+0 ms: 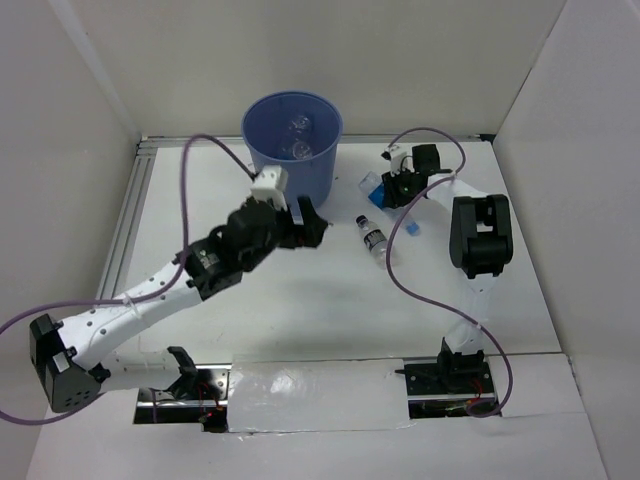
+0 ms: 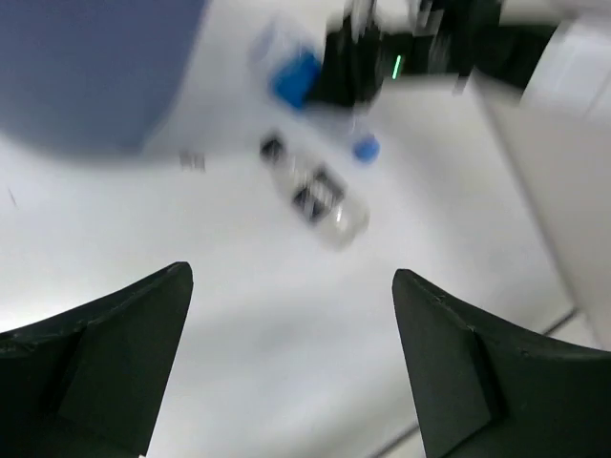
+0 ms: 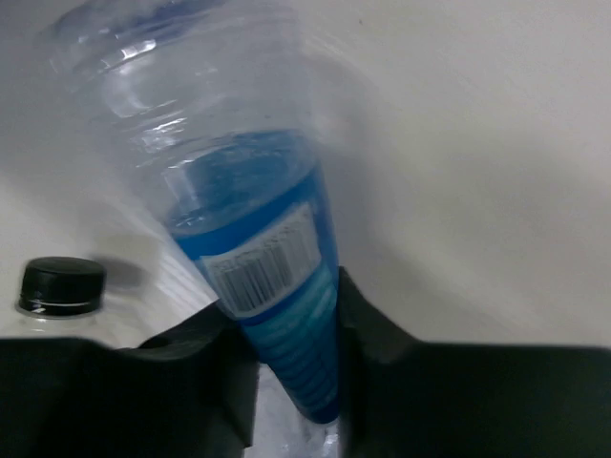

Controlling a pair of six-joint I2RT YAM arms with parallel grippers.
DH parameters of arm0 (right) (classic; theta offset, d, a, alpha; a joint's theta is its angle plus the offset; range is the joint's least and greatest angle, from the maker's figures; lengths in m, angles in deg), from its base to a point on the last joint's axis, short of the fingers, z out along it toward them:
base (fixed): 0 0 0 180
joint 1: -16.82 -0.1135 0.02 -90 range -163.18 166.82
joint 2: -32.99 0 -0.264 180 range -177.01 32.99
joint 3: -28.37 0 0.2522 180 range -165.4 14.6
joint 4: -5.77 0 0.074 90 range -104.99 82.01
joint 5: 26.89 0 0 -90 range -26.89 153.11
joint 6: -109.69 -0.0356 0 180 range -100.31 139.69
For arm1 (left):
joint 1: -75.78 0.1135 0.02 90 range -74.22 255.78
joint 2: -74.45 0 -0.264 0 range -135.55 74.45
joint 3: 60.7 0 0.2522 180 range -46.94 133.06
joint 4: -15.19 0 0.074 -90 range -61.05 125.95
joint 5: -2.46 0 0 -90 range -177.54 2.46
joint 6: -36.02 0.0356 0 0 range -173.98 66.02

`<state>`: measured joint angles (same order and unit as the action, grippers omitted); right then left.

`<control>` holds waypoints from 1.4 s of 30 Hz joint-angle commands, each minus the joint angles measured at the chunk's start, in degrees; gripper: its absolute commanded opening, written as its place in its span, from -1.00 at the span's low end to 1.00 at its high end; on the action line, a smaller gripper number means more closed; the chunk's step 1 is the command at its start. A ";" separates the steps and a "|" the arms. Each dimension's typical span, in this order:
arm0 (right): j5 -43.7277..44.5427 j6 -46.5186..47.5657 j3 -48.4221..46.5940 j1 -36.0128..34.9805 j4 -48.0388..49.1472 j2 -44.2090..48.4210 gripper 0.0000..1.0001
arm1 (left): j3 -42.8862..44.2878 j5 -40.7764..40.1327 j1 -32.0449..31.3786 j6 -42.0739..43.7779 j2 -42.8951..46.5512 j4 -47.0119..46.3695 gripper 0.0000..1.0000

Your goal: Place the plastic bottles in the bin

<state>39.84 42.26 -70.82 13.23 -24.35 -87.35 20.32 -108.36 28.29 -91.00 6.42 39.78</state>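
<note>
- My right fingers (image 3: 191, 382) are clenched on the clear plastic bottle with the blue label (image 3: 258, 239). They pinch its labelled part, and it leans out from them at a tilt.
- My left fingers (image 2: 95, 372) are spread wide with nothing between them, hanging above the white tabletop (image 2: 267, 334).
- Near the held bottle a clear, black-capped plastic bottle (image 1: 373, 238) lies on its side, untouched by either pair of fingers.
- The tall round blue-purple plastic bin (image 1: 320, 170) stands at the far edge with at least two clear bottles (image 1: 298, 150) inside. My left arm sits just in front of it.
- What could go wrong, as I judge it: the tilted bottle leans out from my grip, so it may pivot or slip on the way over. It could also clip the bin's rim or my left arm — both lie on that path.
- Hard to make out: the held bottle's end past my fingers is cut off, the left wrist view is smeared with blur, and I cannot count everything inside the bin.
</note>
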 commanded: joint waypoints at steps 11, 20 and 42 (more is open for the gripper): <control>-15.66 -1.19 -17.10 1.85 -7.47 21.10 -0.86 | -25.16 -1.69 -13.42 -22.58 4.41 -1.24 0.99; -16.20 -20.87 -34.51 -10.54 11.78 16.55 -0.58 | -24.03 1.48 -14.48 -22.58 -1.75 -3.88 0.99; -6.09 -20.65 -51.44 -11.27 -0.56 8.94 0.91 | -3.83 -0.44 -15.53 -18.79 -19.39 -8.03 0.99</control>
<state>32.04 18.22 -122.73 -2.84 -20.09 -91.26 10.58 -106.37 13.04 -110.71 -9.32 33.99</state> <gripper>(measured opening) 0.974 0.993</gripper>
